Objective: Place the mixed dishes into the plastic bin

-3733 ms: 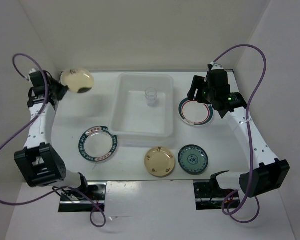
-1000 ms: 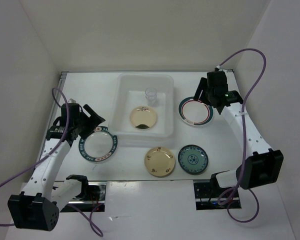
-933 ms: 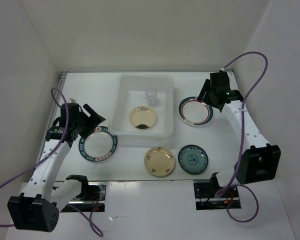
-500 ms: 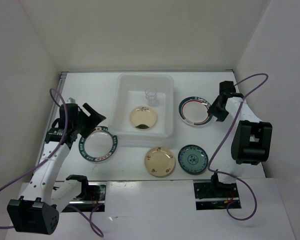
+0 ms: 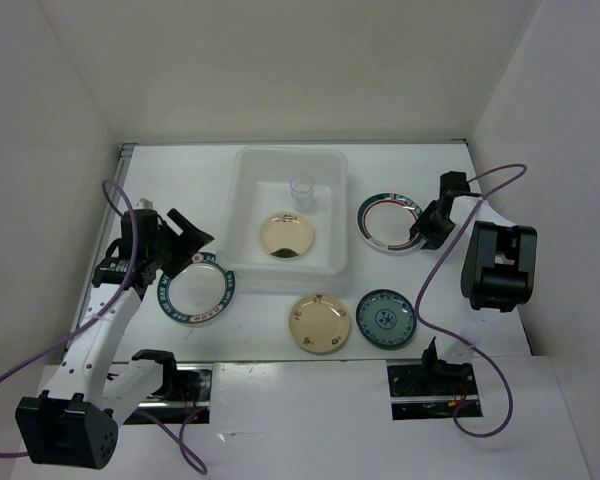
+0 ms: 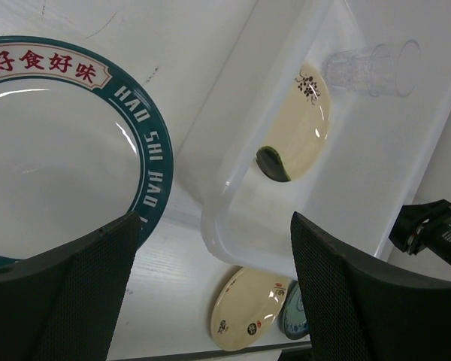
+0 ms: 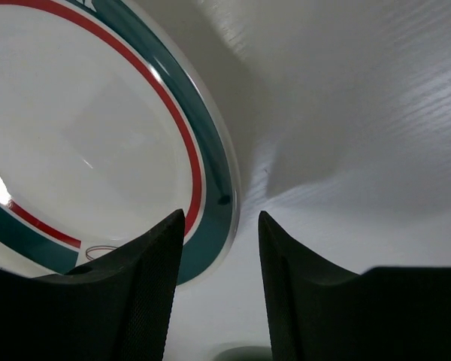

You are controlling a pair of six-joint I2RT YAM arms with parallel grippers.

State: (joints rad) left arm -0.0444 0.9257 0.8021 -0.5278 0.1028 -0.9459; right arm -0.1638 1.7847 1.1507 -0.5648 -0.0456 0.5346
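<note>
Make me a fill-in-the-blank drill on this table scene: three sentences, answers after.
The plastic bin holds the cream bowl and one clear ____. Outside it, ____ plates lie on the table. The right claw straddles the rim of the green-red plate, which lies ____ of the bin.
Missing words: cup; four; right.

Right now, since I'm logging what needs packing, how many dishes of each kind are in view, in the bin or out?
Plates: 4 (blue-rimmed plate, green-red-rimmed plate, cream-yellow plate, teal plate)
Bowls: 1 (cream bowl)
Cups: 1 (clear cup)
Total: 6
</note>
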